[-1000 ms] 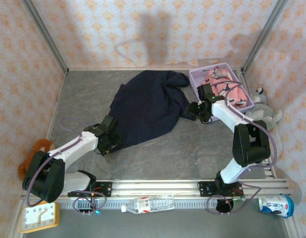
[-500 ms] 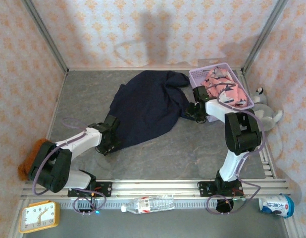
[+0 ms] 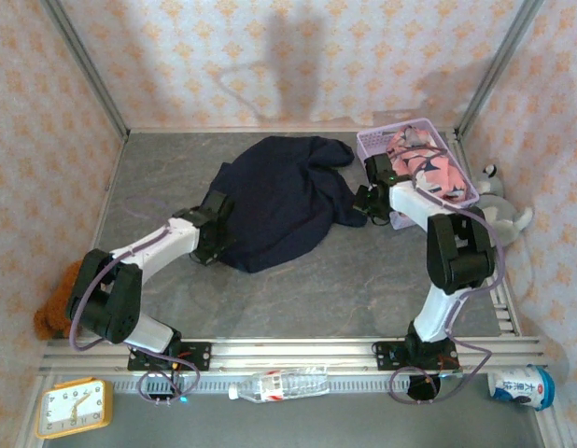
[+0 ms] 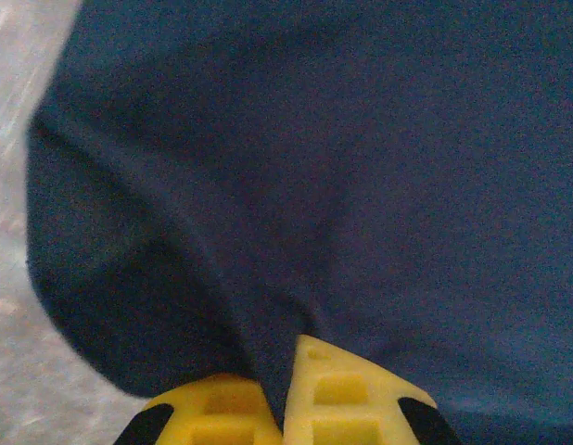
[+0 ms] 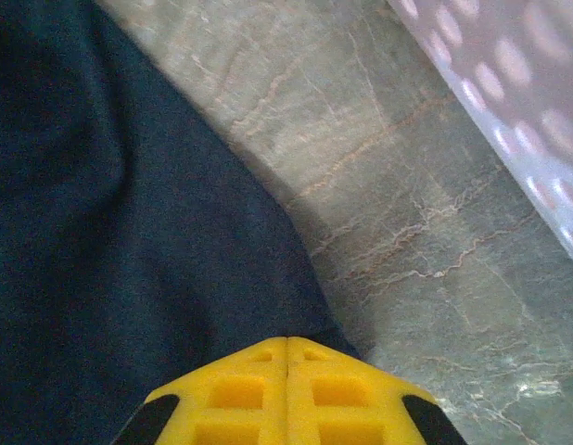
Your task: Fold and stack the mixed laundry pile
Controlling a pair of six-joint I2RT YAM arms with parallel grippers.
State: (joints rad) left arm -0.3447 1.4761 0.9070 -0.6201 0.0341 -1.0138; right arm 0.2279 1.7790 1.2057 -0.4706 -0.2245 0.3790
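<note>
From above, the navy cloth [image 3: 279, 196] lies rumpled on the grey tabletop [image 3: 316, 280]. The left gripper [image 3: 212, 245] sits at the cloth's lower left edge, the right gripper [image 3: 361, 203] at its right corner. Just right of the cloth stands the lavender basket [image 3: 393, 131], with the shark-print pink cloth [image 3: 429, 170] inside it.

At the left wrist, the yellow fingers [image 4: 337, 399] pinch a raised fold of the navy cloth.

At the right wrist, the fingers [image 5: 231, 394] are pressed together on the cloth's edge, with bare tabletop and the basket wall to its right.
</note>
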